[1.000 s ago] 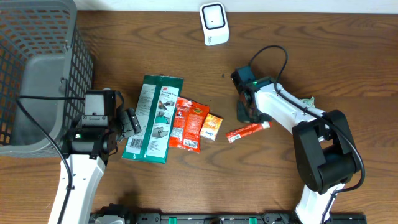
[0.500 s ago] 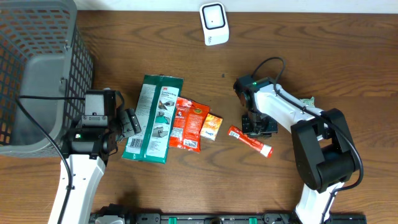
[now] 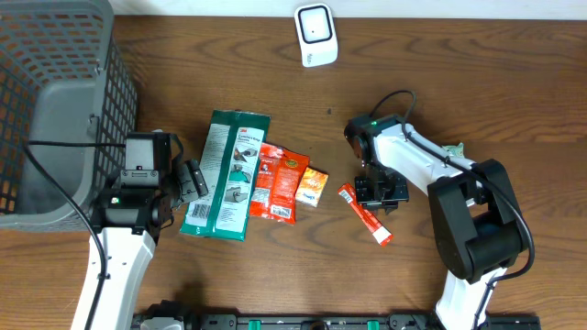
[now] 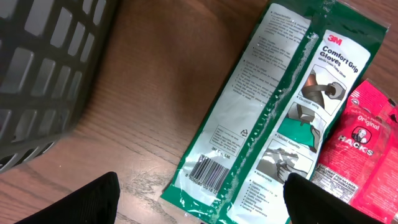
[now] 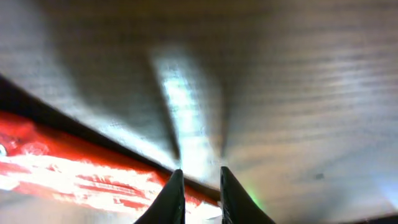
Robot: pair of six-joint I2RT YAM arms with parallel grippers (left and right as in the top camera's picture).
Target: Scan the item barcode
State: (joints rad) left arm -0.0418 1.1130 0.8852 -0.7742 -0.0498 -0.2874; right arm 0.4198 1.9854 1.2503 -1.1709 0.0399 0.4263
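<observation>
Slim red stick packet [image 3: 365,213] diagonal on table [image 3: 275,275], right tool [image 5: 199,186] nearly clenched beside it, left tool [image 4: 208,202] released

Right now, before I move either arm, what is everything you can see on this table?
table: one, brown wood, under everything
basket: one, grey mesh, top-left corner
scanner: one, white, top centre edge
glove pack: one, green, left of centre, barcode facing up
red packet: one, red, against the glove pack's right edge
small orange packet: one, orange, rightmost of that row
stick pack: one, red, right of centre, lying diagonally
left gripper: jaws open, just left of the glove pack
right gripper: jaws close together, beside the stick pack; grip unclear
</observation>
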